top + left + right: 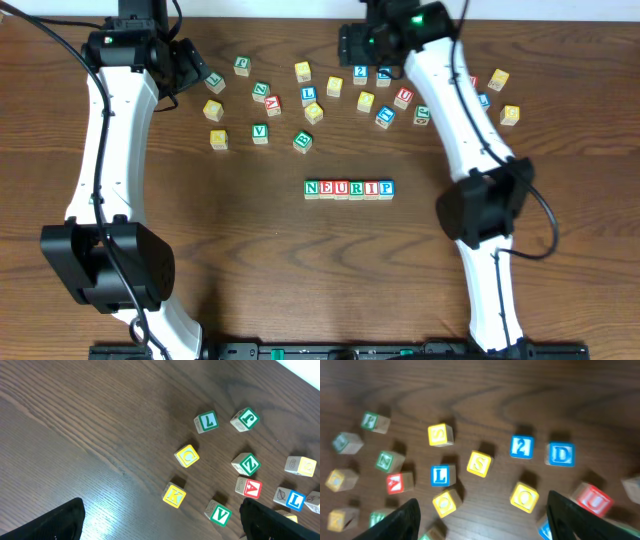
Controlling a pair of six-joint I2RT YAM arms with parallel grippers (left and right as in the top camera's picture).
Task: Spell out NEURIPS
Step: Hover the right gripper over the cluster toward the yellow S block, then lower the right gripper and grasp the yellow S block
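Six light-wood letter cubes stand side by side at the table's middle, and the row (pixel 348 188) reads N, E, U, R, I, P. Two yellow S cubes lie among the loose cubes at the back, one (pixel 440 434) (pixel 303 70) further back than the other (pixel 479 463) (pixel 334 86). My right gripper (pixel 482 507) (pixel 352 45) hovers open above that cluster with nothing between its fingers. My left gripper (pixel 160 515) (pixel 190 65) hangs wide open at the back left, holding nothing. The right wrist view is blurred.
Loose cubes are scattered along the back: yellow K (pixel 174 495), green V (pixel 219 514), green Z (pixel 247 464), red A (pixel 249 488), blue L (pixel 441 475), blue 2 (pixel 522 446), blue D (pixel 562 454), yellow O (pixel 524 497) and red U (pixel 592 500).
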